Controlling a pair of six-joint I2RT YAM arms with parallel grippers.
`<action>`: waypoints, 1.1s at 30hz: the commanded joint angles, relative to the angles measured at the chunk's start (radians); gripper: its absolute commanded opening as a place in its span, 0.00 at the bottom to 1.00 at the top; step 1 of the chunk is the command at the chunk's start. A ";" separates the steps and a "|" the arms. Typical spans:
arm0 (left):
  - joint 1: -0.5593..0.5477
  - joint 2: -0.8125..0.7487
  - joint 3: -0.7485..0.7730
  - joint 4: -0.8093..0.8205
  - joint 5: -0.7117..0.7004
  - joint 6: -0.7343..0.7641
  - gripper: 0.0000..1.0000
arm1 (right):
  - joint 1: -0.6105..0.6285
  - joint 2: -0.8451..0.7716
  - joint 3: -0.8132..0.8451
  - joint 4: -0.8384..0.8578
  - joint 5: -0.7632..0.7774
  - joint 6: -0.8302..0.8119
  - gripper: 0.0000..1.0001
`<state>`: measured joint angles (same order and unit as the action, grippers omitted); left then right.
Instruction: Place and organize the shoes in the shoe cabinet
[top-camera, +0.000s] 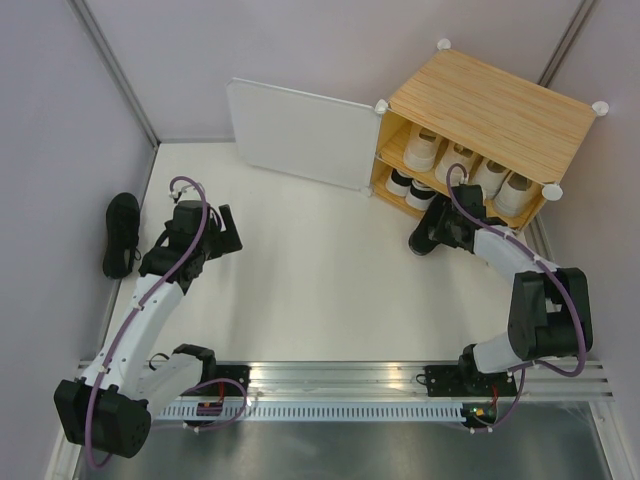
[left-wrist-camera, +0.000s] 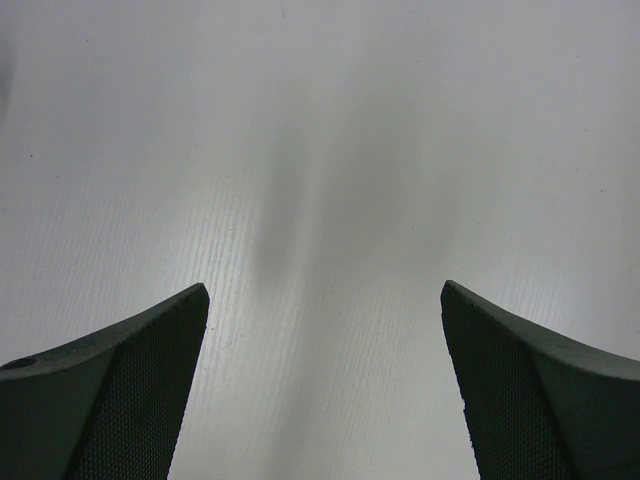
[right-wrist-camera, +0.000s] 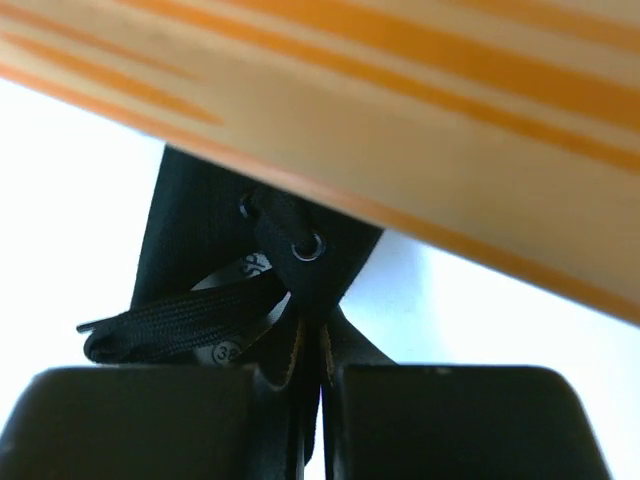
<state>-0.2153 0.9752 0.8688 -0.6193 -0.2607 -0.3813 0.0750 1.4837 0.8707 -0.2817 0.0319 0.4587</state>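
The shoe cabinet (top-camera: 495, 110) stands at the back right with its white door (top-camera: 295, 133) swung open to the left. Several white shoes (top-camera: 455, 160) sit heel-out on its two shelves. My right gripper (top-camera: 447, 228) is shut on a black shoe (top-camera: 430, 232) just in front of the lower shelf. In the right wrist view the gripper (right-wrist-camera: 320, 368) pinches the black shoe (right-wrist-camera: 200, 230) by its upper edge, under a wooden board of the cabinet (right-wrist-camera: 450, 150). A second black shoe (top-camera: 122, 233) lies at the far left. My left gripper (top-camera: 224, 231) (left-wrist-camera: 325, 290) hangs open over bare table, right of that shoe.
Grey walls close in the white table on the left, back and right. The open door juts across the back middle. An aluminium rail (top-camera: 340, 378) carrying both arm bases runs along the near edge.
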 joint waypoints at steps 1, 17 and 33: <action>0.004 -0.007 0.009 0.013 -0.011 0.019 1.00 | 0.019 -0.066 0.063 0.152 0.129 -0.038 0.00; 0.002 -0.004 0.009 0.015 -0.006 0.021 1.00 | -0.040 0.024 0.114 0.099 0.347 -0.002 0.09; 0.002 -0.007 0.007 0.013 -0.006 0.019 1.00 | -0.038 -0.250 -0.025 0.078 0.225 -0.008 0.79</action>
<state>-0.2153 0.9752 0.8688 -0.6193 -0.2607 -0.3813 0.0410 1.3254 0.8810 -0.2531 0.3023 0.4671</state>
